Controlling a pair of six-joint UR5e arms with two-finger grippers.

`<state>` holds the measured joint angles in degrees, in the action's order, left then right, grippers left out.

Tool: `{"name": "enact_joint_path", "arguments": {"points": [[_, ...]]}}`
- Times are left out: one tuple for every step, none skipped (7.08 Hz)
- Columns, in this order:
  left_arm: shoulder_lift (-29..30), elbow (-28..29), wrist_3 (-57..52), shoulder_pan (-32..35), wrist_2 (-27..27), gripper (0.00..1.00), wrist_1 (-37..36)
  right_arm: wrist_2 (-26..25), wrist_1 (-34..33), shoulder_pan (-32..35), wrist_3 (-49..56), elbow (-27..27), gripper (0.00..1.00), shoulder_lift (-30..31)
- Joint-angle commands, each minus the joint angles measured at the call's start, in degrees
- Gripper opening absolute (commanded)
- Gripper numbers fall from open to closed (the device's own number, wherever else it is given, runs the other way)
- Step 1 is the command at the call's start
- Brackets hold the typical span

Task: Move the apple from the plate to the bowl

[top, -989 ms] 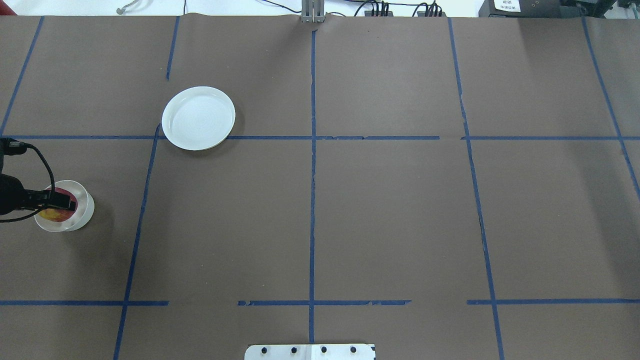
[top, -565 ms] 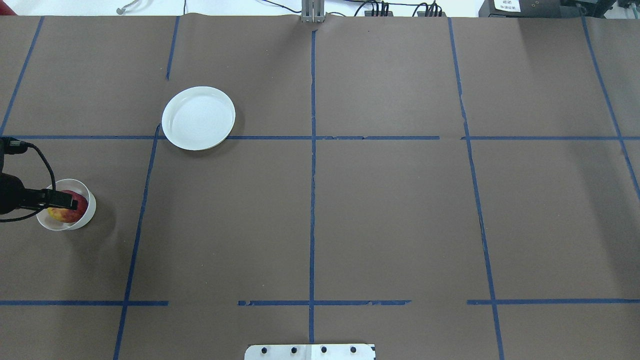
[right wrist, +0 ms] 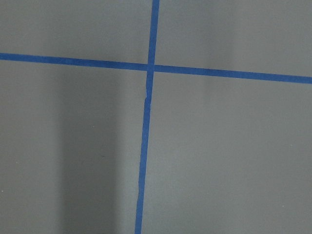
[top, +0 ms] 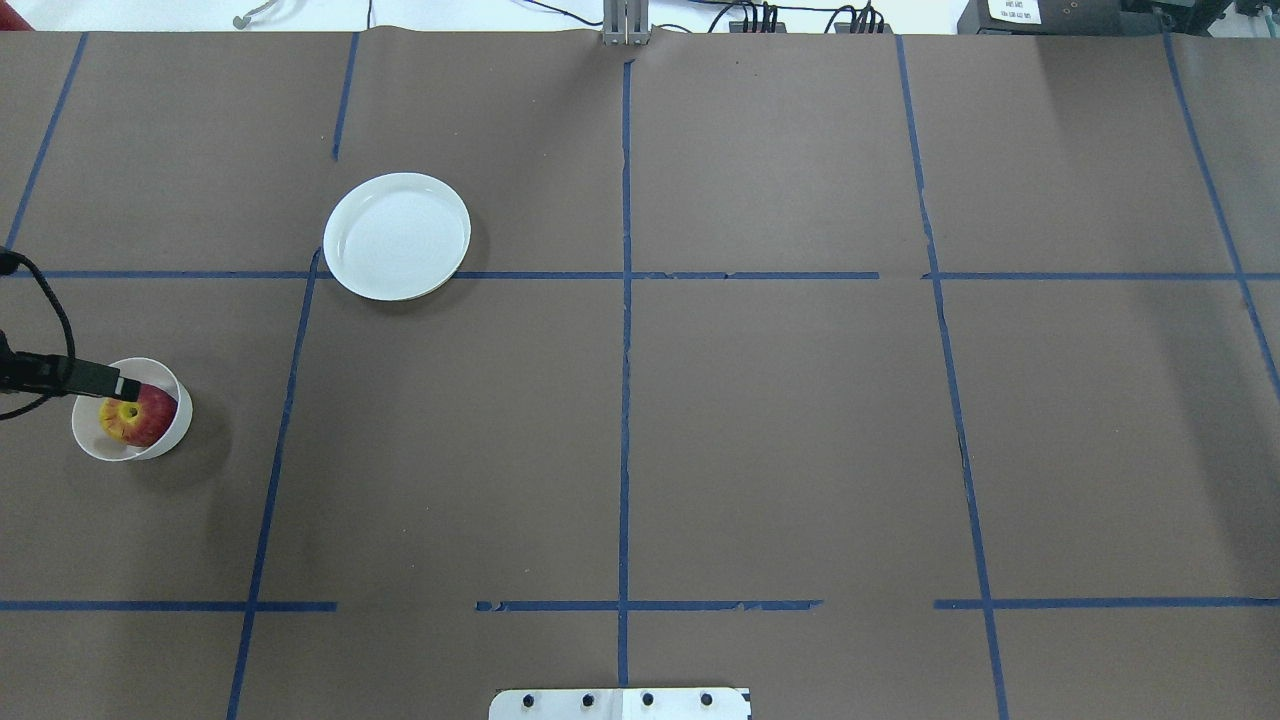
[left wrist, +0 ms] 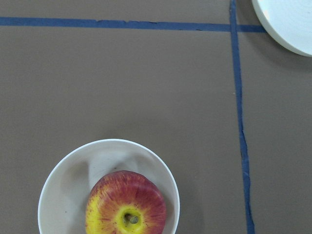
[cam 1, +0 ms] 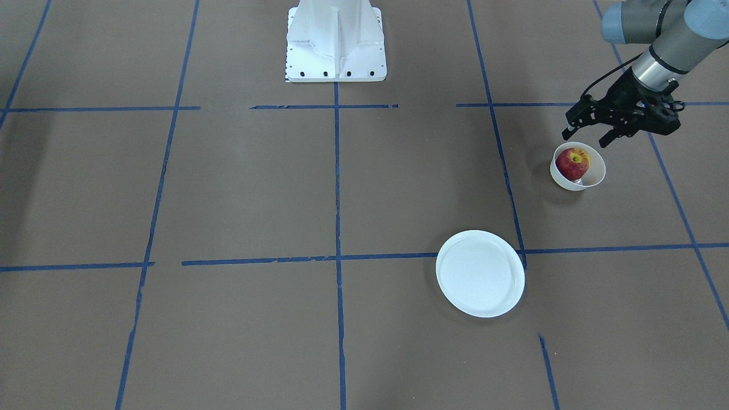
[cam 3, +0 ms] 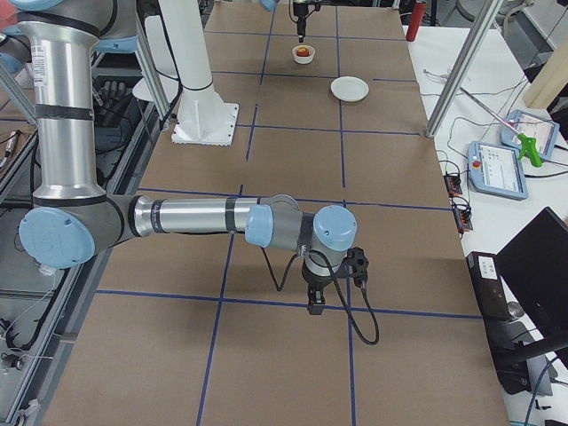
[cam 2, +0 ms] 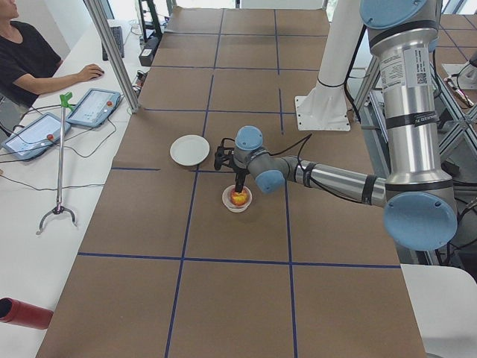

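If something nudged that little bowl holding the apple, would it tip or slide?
Likely it would slide: the bowl looks thin-walled and light, and the brown paper under it seems smooth. The apple resting low inside probably steadies it. A shove high on the rim might tip it, as it's narrow and deep.

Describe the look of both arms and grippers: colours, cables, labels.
Both the left arm and right arm are silver tubes with pale blue joint caps and black bands at the joints. The left arm carries a white printed label. The left gripper and right gripper are black with two slim fingers, and a black cable loops off each wrist.
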<state>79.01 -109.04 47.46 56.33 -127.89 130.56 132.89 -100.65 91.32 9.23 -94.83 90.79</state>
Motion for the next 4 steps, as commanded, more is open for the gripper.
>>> {"name": "enact_joint_path", "arguments": {"points": [[0.26, -2.75, -15.67, 11.91, -1.84, 1.00, -7.47, 0.00, 0.02, 0.00, 0.00, 0.00, 1.00, 0.00], [0.62, -3.63, -22.70, 14.92, -1.84, 1.00, -13.00, 0.00, 0.02, 0.00, 0.00, 0.00, 1.00, 0.00], [0.79, -3.47, -30.08, 18.08, -1.84, 1.00, -17.23, 0.00, -0.07, 0.00, 0.00, 0.00, 1.00, 0.00], [0.79, -2.94, -37.55, 21.51, -1.75, 1.00, -21.10, 0.00, 0.02, 0.00, 0.00, 0.00, 1.00, 0.00]]}}
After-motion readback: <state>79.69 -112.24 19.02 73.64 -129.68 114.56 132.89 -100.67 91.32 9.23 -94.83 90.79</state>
